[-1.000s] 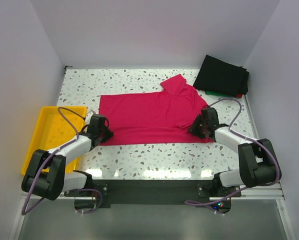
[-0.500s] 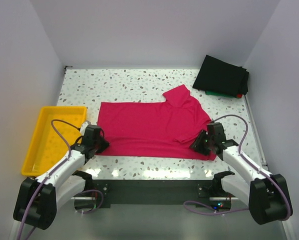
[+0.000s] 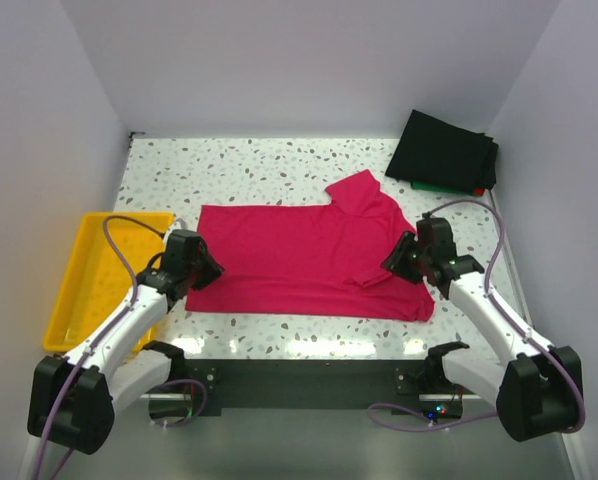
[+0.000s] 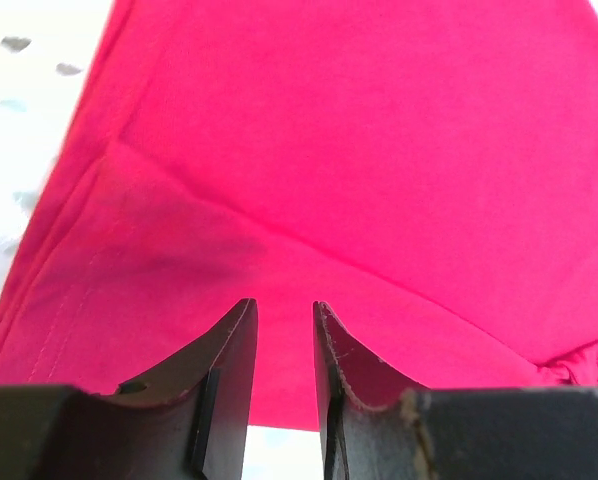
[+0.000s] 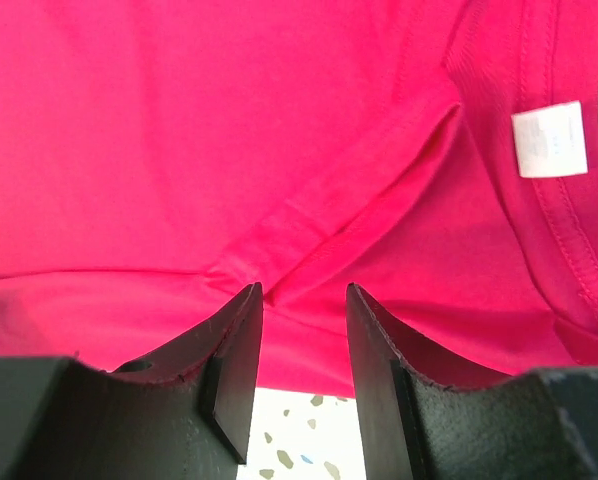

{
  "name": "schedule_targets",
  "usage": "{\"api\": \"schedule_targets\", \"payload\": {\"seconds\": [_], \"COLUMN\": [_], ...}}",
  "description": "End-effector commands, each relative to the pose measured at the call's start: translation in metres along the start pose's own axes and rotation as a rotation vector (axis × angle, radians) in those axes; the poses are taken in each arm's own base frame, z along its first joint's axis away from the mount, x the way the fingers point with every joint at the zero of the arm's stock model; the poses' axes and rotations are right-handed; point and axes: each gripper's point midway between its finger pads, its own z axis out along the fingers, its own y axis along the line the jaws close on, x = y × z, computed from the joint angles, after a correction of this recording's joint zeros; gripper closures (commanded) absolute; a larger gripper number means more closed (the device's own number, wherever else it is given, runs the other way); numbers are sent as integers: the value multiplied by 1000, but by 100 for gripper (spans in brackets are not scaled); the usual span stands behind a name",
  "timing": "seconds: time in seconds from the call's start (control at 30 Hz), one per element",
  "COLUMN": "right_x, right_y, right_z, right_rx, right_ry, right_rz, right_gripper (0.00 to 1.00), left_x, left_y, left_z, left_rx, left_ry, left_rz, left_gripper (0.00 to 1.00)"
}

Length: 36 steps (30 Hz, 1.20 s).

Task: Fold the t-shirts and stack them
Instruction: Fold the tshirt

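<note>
Far left on the speckled table (image 3: 279,160), the yellow tray (image 3: 71,300) lies lengthwise along the wall. Its yellow floor is in plain sight, and the left arm's purple cable (image 3: 129,235) arches above its right rim.

Just right of the tray, the left gripper (image 3: 204,270) hangs over the left edge of the crimson-pink t-shirt (image 3: 299,255). In the left wrist view the left gripper (image 4: 284,305) has its jaws a narrow gap apart with nothing between them, and the crimson-pink t-shirt (image 4: 379,150) fills the view beneath them, its hem stitching at lower left.

The t-shirt lies spread flat across the middle of the table, collar end to the right. One sleeve (image 3: 354,180) points toward the far wall.

At the shirt's right end the right gripper (image 3: 397,258) hovers over a creased fold. The right wrist view shows the right gripper (image 5: 304,290) with its jaws apart a little wider, gripping nothing. The crimson-pink t-shirt (image 5: 179,120) is below them, and the white neck tag (image 5: 549,140) sits inside the collar to the right.

In the far right corner, well apart from the spread shirt, a folded black t-shirt (image 3: 444,150) tops a small pile. A green-edged t-shirt (image 3: 431,186) and a red t-shirt (image 3: 477,190) peek out underneath.
</note>
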Motion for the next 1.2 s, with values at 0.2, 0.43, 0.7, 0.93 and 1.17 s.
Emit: {"api": "schedule_targets", "payload": {"seconds": [0.2,0.43,0.7,0.93,1.17], "right_x": [11,14,3,-3,-17], "right_y": [-19,-23,-14,-4,11], "right_z": [23,44,59,69,71], "right_rx": [72,89,77,54,33], "right_ry": [17,34,24,23,8], "right_rz": [-5,-7,0,16,11], "right_gripper": [57,57,58,79,78], "left_x": [-13,-13,-13,-14,-9], "left_y": [-28,-33,-33,-34,-36], "left_z": [-10,-11,-12,-11,-6], "left_rx": [92,119,121,125,132], "left_ry": [0,4,2,-1,23], "left_rz": [60,71,78,78,81], "left_gripper": [66,66,66,67,67]}}
